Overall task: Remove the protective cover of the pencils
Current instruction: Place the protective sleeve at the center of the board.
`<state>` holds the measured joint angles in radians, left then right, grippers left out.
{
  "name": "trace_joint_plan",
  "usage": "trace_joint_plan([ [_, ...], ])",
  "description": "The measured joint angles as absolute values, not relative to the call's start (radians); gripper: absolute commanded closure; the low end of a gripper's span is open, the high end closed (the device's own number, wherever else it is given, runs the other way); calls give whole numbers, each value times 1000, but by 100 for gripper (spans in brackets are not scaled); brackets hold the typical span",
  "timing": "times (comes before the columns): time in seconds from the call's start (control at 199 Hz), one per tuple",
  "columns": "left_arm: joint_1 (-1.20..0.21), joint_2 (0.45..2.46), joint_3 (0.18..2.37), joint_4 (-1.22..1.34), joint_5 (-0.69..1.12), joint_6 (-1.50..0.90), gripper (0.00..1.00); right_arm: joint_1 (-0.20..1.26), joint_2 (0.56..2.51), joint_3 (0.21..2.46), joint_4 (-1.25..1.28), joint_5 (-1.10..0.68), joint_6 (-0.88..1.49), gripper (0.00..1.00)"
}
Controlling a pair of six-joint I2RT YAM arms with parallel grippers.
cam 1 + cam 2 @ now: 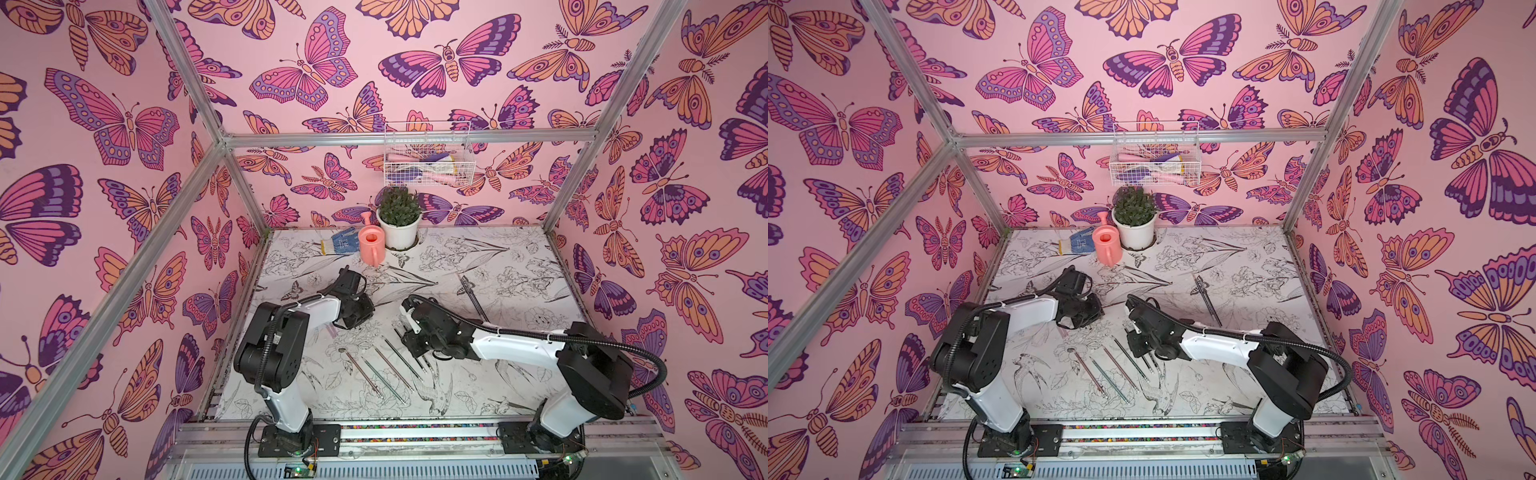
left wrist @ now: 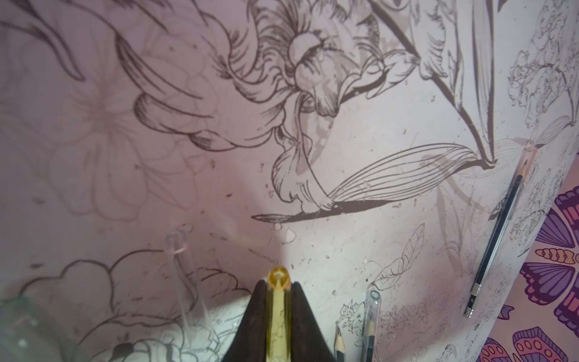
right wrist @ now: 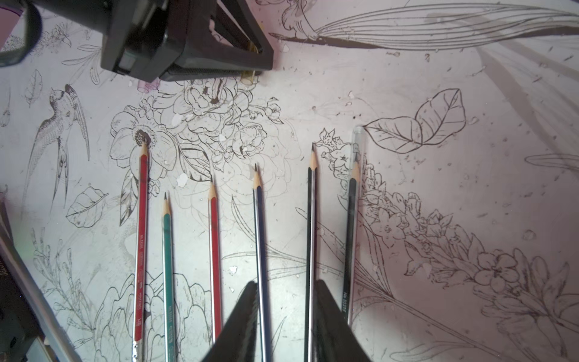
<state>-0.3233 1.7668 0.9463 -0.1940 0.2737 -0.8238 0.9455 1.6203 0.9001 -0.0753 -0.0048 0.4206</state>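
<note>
Several pencils lie side by side on the printed table, seen in both top views. All have bare tips except the outermost dark pencil, which wears a clear protective cover. My right gripper hovers open over the row, a dark blue pencil and a black pencil lying below its gap. Beyond the pencil tips, my left gripper is shut on a yellow see-through cover, away from any pencil. A pale pink cover lies loose on the table beside it.
One more black pencil lies alone towards the back right of the table. A pink watering can, a white plant pot and a glove stand along the back wall. A wire basket hangs above them.
</note>
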Motion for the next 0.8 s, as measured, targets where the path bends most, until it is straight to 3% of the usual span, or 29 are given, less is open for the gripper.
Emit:
trace_joint_plan([
  [0.185, -323, 1775, 962, -208, 278, -819, 76, 945, 1620, 896, -79, -4, 421, 67],
  [0.802, -326, 1773, 964, -215, 277, -819, 76, 865, 1605, 887, -93, 24, 438, 65],
])
